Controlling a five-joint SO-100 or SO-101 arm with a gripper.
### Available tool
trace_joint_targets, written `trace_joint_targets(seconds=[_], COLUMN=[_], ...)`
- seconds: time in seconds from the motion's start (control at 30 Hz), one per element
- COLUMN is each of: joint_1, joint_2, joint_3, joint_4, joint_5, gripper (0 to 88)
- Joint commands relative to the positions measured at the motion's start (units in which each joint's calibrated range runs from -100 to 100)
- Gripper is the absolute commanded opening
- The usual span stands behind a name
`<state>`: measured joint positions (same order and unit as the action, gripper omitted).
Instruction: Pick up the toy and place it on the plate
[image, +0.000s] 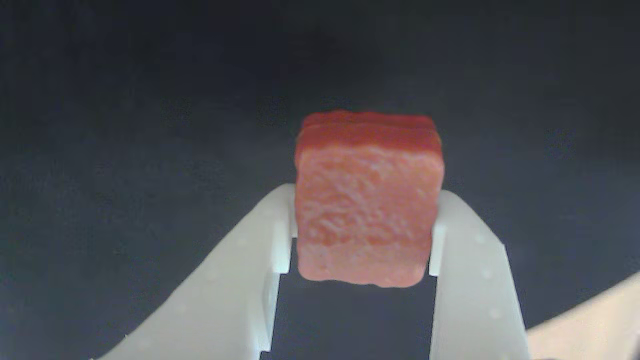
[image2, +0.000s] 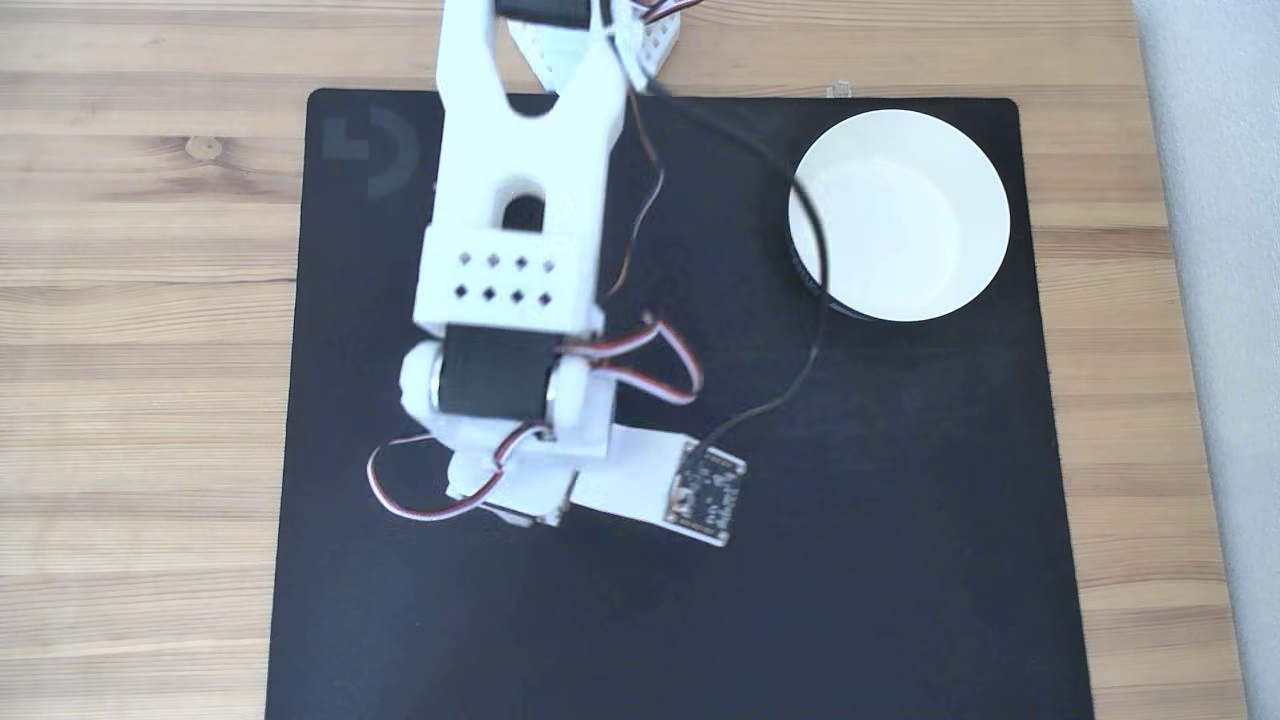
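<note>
In the wrist view the toy (image: 369, 165), a reddish-brown block with a rough face and rounded corners, sits upright between my two white fingers. My gripper (image: 366, 210) is shut on it, one finger pressing each side, above the dark mat. In the fixed view the plate (image2: 985, 260), a round white dish with nothing in it, stands at the mat's upper right. The arm's wrist (image2: 520, 440) is over the left middle of the mat, well left of the plate and lower in the picture, and it hides the fingers and the toy beneath it.
A black mat (image2: 900, 560) covers the wooden table (image2: 140, 400). A small camera board (image2: 708, 495) sticks out from the wrist, and its dark cable (image2: 815, 250) crosses the plate's left edge. Red and white wires loop beside the wrist. A pale wedge (image: 595, 325) shows at the wrist view's lower right.
</note>
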<state>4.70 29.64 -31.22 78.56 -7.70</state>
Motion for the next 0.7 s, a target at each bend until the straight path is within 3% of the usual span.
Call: trace_joint_targets(seconds=[0.0,0.2,0.37,0.53,0.57,0.67], joint_1=[-4.49,-11.52,-20.39,-30.34,-33.27,-36.86], joint_2=[-14.09,-25.52,-39.94,-57.03,-63.45,-71.62], joint_3=[-0.37,4.14,23.79,59.12,73.00,90.21], joint_4=[-3.37,-6.41,-16.07,-39.61,-49.01,-59.59], joint_5=[-0.50,-5.25,-9.01,-13.39,-15.06,-17.04], gripper=[2.4,2.4,2.4,2.4,2.4,2.4])
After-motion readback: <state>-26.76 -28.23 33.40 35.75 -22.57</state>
